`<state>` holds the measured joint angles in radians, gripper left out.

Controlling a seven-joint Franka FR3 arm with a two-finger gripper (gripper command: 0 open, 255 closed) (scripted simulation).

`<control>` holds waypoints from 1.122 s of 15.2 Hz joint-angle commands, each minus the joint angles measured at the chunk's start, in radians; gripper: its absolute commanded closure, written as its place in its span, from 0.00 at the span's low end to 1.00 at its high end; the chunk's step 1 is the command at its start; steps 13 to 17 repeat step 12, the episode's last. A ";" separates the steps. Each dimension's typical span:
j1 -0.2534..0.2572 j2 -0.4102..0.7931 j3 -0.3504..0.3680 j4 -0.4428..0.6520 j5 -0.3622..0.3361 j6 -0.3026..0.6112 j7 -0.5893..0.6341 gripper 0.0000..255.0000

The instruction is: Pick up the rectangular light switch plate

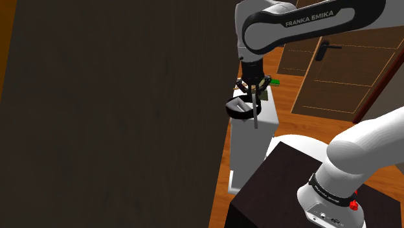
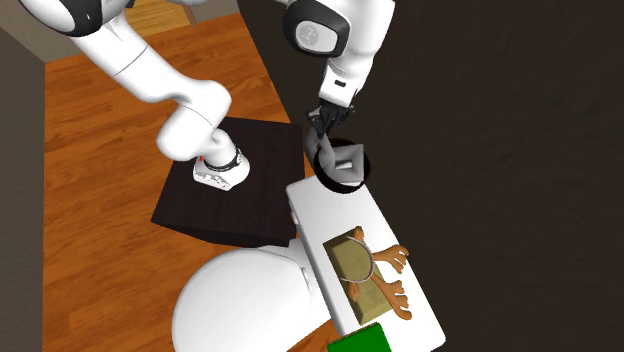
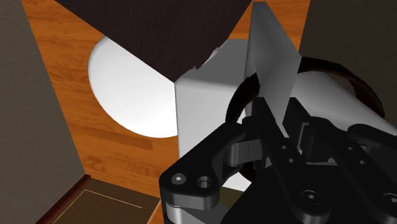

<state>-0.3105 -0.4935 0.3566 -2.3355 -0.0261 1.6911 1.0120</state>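
One thin grey rectangular switch plate (image 3: 273,63) is clasped between the two fingers of the single black claw (image 3: 280,118), which is drawn narrow upon it. The plate (image 2: 343,158) is held upright over the end of the white toilet tank (image 2: 320,215) nearest the dark stand (image 2: 260,150). Whether its lower edge is clear of the tank cannot be told. One black ring (image 2: 340,188) is seen just beneath and around the plate. At the tank's other end, well apart from the claw (image 2: 332,148), five things are counted: one olive box (image 2: 352,268), one wire loop (image 2: 372,262) laid across it, two brown antler-shaped pieces (image 2: 398,282) and one green box (image 2: 360,342). One white toilet bowl (image 2: 240,300) is seen beside the tank, over a wooden floor (image 2: 90,150).
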 commanded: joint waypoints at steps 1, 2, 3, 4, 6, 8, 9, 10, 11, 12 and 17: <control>-0.001 -0.002 -0.003 0.026 -0.002 -0.026 -0.005 1.00; -0.002 -0.003 -0.005 0.038 -0.002 -0.040 -0.007 1.00; -0.003 -0.003 -0.006 0.051 -0.003 -0.053 -0.009 1.00; -0.003 -0.004 -0.007 0.064 -0.004 -0.066 -0.011 1.00; -0.004 -0.004 -0.009 0.090 -0.005 -0.093 -0.015 1.00; -0.006 -0.004 -0.011 0.117 -0.007 -0.119 -0.019 1.00; -0.007 -0.003 -0.012 0.131 -0.007 -0.132 -0.021 1.00; -0.007 -0.002 -0.013 0.145 -0.008 -0.145 -0.022 1.00; -0.007 -0.002 -0.013 0.147 -0.009 -0.147 -0.023 1.00; -0.007 -0.002 -0.013 0.147 -0.009 -0.147 -0.023 1.00; -0.007 -0.002 -0.013 0.147 -0.009 -0.147 -0.023 1.00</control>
